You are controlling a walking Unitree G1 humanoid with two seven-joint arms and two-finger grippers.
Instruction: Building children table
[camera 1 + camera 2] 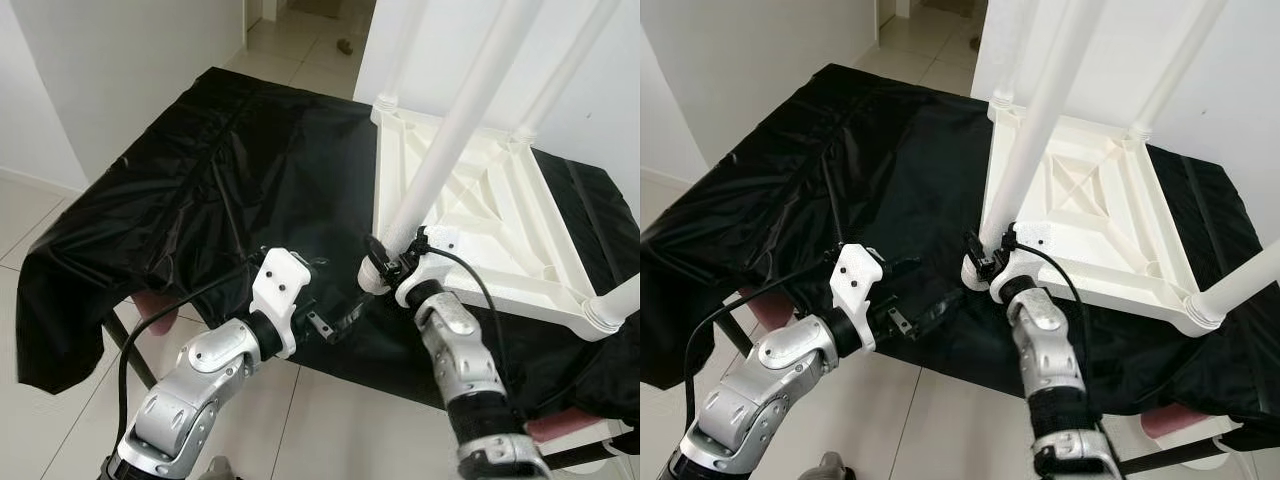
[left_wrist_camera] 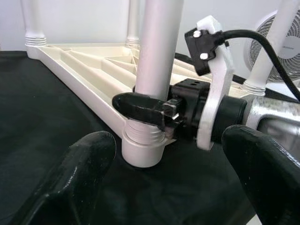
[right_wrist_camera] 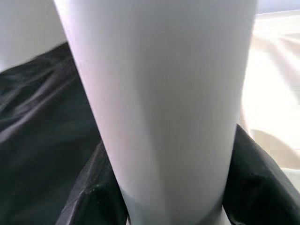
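Eye views: the white table (image 1: 480, 215) lay upside down on the black-draped worktop (image 1: 200, 190), the right gripper (image 1: 385, 262) clamped round the near-corner leg (image 1: 450, 140) at its base. Left wrist view: the left gripper (image 2: 168, 168) hovered beside that leg, fingers (image 2: 84, 164) spread wide, holding nothing. Right wrist view: both fingers (image 3: 255, 173) pressed against the leg.

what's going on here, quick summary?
The white plastic children's table lies upside down on a black-covered surface. The right gripper is shut on the near-corner leg just above its socket. The left gripper hovers open beside it, holding nothing. Three other legs already stand in their corners.
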